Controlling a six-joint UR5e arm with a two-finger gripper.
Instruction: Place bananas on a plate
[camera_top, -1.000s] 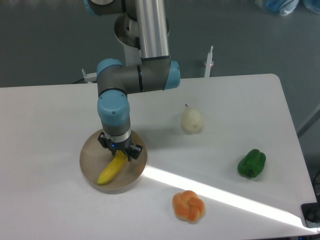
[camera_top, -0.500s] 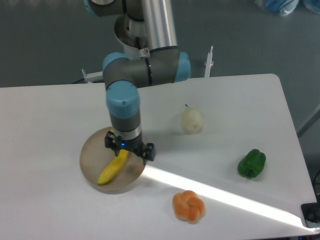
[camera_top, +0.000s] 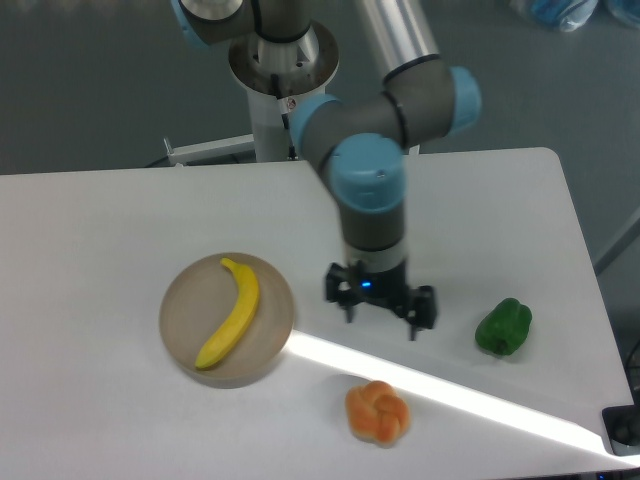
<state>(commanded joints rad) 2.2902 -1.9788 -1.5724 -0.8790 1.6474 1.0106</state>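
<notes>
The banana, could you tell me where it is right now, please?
The banana lies on the plate at the left of the table, apart from the open gripper, which hangs to its right.

arm: cut off by top edge | black object: cropped at right edge

A single fixed camera looks down at a slant from in front of and above the white table, facing the arm's base column at the upper middle of the frame. It stands far enough back to take in nearly the whole tabletop, whose right corner and dark floor beyond show at upper right.
</notes>
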